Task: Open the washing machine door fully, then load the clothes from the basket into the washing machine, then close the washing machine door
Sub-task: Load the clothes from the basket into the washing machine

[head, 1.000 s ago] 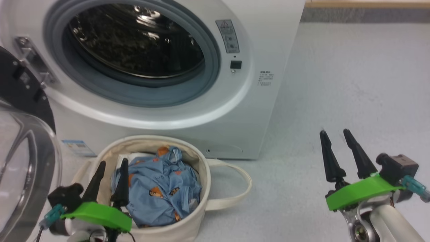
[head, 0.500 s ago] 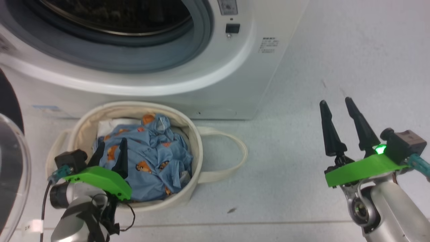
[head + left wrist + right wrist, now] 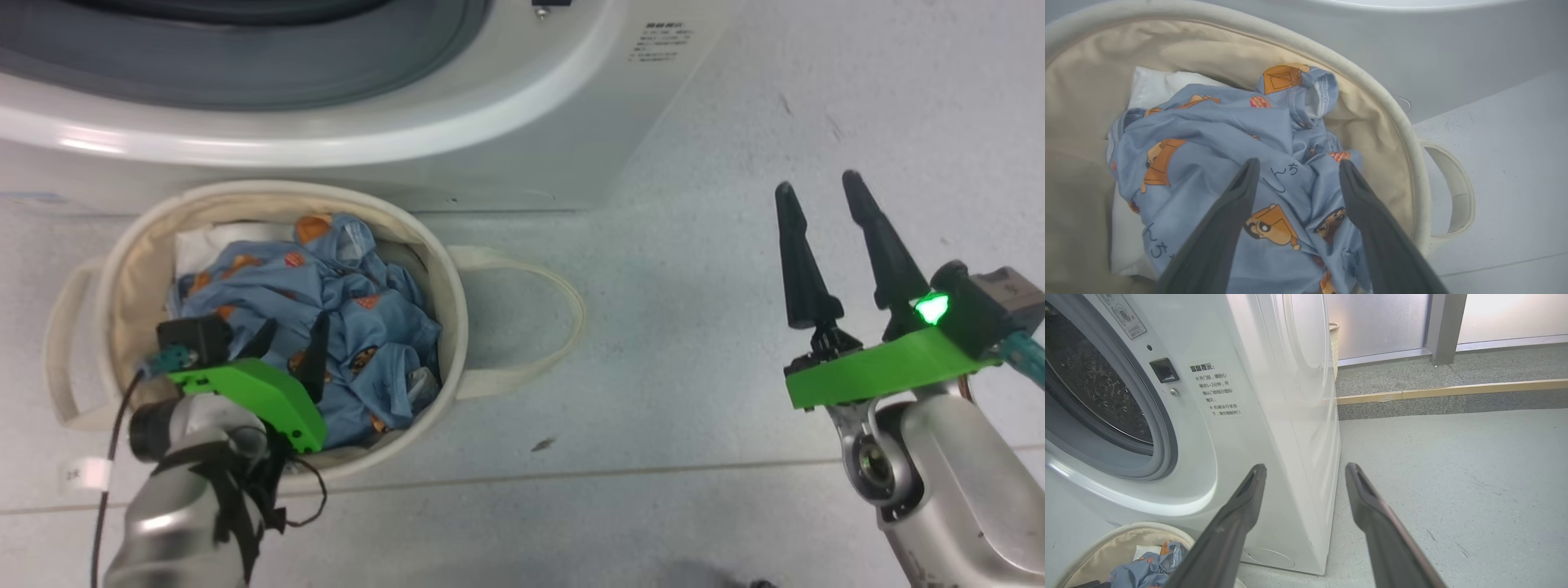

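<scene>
Gaping left end effector (image 3: 1298, 163) above clothes (image 3: 1208, 134).

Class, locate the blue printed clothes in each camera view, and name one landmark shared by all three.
Head view: clothes, left of centre, in the basket.
Left wrist view: clothes, centre, behind the fingers of the left gripper.
Right wrist view: clothes, bottom left corner.
Shared landmark: the basket's cream rim.
</scene>
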Robot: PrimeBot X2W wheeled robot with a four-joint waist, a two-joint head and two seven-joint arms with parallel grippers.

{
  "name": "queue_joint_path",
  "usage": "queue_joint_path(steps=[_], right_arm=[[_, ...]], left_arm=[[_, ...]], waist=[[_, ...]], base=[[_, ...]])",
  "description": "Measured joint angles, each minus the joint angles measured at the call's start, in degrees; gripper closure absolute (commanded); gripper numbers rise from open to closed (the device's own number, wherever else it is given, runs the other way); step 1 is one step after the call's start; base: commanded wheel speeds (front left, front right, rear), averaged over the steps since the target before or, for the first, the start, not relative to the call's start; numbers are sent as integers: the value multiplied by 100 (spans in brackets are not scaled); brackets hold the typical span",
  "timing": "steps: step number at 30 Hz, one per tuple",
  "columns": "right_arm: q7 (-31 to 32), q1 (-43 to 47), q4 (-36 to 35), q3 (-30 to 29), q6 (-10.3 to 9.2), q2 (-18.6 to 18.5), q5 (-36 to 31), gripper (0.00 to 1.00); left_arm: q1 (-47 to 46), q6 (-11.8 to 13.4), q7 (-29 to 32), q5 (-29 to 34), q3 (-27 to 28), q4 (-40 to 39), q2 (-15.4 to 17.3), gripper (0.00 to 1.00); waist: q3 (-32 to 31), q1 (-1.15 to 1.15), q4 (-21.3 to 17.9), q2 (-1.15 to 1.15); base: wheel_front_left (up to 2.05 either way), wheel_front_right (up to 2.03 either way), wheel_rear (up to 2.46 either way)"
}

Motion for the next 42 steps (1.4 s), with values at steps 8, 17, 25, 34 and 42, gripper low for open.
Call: queue_joint_path(steps=[8,17,25,34,42], right_arm=[[-1,-113,-149,-23,0,-2,-62,0],[-1,-94,-268,-171,0,2,-116,0],[-1,-59,-382,-230,0,-18,-193,0],[-1,114,-483,-236,0,-23,-234,0],[-1,119,-470,-202,0,-15,-236,0]], left_arm=[[-292,0,668,-146,-160,387,210,0],[-396,0,1345,-398,-154,478,288,0],[-494,338,1370,-408,-178,491,330,0],[-605,360,1351,-408,-216,492,327,23],[-607,303,1078,-454,-279,494,268,100]], waist=[[412,0,-172,0],[648,0,-406,0],[783,-1,-462,0],[883,0,-481,0],[727,0,-368,0]], base=[[0,0,0],[0,0,0],[0,0,0],[0,0,0],[0,0,0]])
